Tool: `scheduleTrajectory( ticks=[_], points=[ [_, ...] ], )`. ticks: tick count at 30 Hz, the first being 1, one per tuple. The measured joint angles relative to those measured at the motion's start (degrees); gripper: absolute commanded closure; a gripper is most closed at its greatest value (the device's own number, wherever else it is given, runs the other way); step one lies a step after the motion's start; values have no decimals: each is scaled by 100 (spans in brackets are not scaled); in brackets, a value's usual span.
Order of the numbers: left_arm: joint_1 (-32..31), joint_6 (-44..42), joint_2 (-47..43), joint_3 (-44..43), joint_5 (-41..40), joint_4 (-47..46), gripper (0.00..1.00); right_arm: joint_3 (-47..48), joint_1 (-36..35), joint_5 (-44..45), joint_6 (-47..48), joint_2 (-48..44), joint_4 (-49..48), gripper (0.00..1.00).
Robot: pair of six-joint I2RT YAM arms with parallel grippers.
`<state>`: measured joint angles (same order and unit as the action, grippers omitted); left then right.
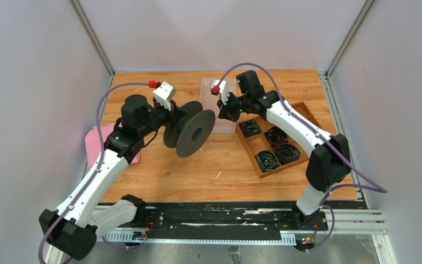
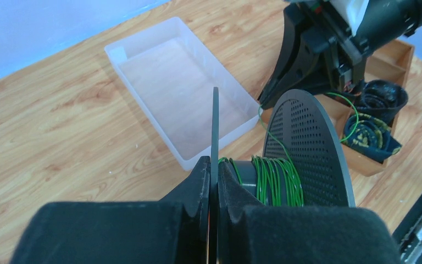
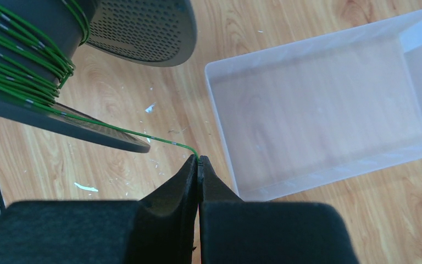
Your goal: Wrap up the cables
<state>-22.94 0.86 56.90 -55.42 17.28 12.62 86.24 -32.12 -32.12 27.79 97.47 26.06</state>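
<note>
A dark grey spool (image 1: pixel 191 131) with perforated flanges is held in the air above the wooden table. Green cable (image 2: pixel 275 179) is wound in several turns round its hub. My left gripper (image 2: pixel 214 165) is shut on the thin edge of the spool's near flange (image 2: pixel 215 124). My right gripper (image 3: pixel 198 161) is shut on the free end of the green cable (image 3: pixel 159 138), which runs taut from the spool (image 3: pixel 27 60) to my fingertips. In the top view the right gripper (image 1: pixel 224 110) sits just right of the spool.
A clear plastic bin (image 3: pixel 329 104) stands empty at the back middle (image 1: pixel 220 127). A wooden tray (image 1: pixel 302 110) with compartments holding coiled cables lies at the right. A pink cloth (image 1: pixel 96 140) lies at the left edge.
</note>
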Motion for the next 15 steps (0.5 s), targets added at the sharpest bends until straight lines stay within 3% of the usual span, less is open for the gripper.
scheduleTrajectory(
  ticks=[15],
  points=[
    [197, 754, 26, -286, -149, 127, 100, -522, 0, -424, -122, -114, -387, 99]
  ],
)
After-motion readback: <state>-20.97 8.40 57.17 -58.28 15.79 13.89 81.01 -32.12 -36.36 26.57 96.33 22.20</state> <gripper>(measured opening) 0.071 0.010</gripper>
